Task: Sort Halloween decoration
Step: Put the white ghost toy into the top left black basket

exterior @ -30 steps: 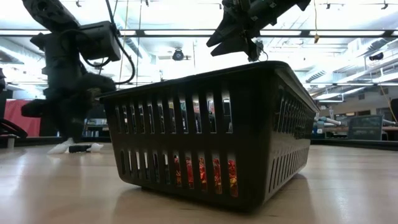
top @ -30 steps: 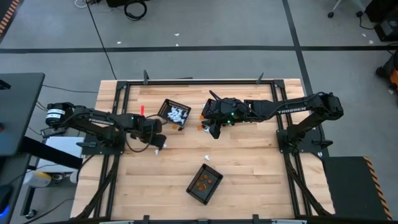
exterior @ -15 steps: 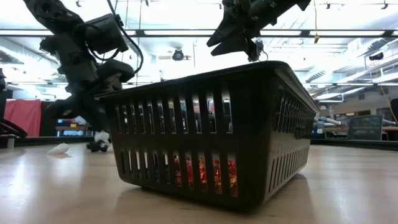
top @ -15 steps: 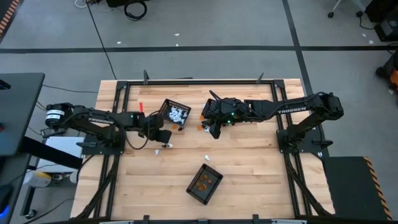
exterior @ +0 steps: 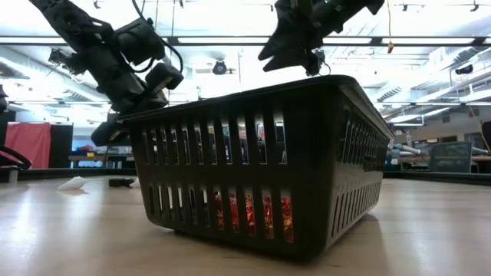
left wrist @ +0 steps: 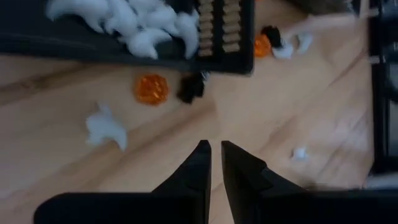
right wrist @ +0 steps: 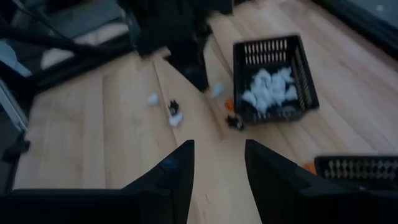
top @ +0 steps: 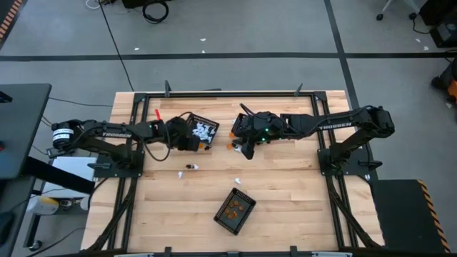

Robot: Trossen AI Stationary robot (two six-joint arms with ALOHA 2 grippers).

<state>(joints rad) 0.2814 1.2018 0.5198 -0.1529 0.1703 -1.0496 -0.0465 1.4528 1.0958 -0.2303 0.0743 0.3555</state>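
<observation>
Small Halloween trinkets lie loose on the wooden table: an orange one (left wrist: pixel 152 89), a black one (left wrist: pixel 191 87) and a white one (left wrist: pixel 106 127) just outside a black mesh basket (top: pixel 202 129) that holds white trinkets. A black-and-white trinket (top: pixel 191 166) lies nearer the front. My left gripper (top: pixel 194 143) hovers beside that basket, shut, with nothing between its fingers (left wrist: pixel 203 163). My right gripper (top: pixel 246 150) hangs open and empty above the table's middle (right wrist: pixel 217 155). A second basket (top: pixel 235 210) near the front holds orange trinkets.
A third black basket (right wrist: pixel 360 167) shows at the edge of the right wrist view, with an orange trinket (top: pixel 230 146) near it. Small white trinkets (top: pixel 238 181) (top: pixel 180 173) lie on the open boards. A black frame (top: pixel 228 93) borders the table.
My left gripper has risen from the boards and swung toward the table's far edge, up to the basket of white trinkets, tipping its fingers up from steeply downward. The black-and-white trinket stays on the table where the gripper was.
</observation>
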